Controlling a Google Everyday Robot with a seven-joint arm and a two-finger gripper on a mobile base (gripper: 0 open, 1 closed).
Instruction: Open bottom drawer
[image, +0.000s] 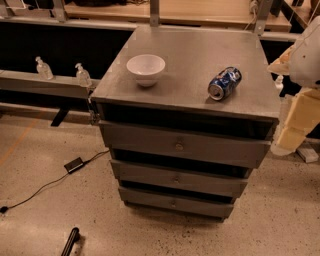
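With the bottom drawer (200, 206) shut at six o'clock of the cabinet (190, 65), the gripper (292, 125), at three o'clock wide open, should descend to the knob (173, 203) and pull straight outward.

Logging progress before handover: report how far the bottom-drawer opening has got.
Done: nothing visible; the bottom drawer looks shut, its knob untouched. In hand: nothing; the gripper is open, in view at the right edge. Left: reach the knob, grip, pull the drawer out.
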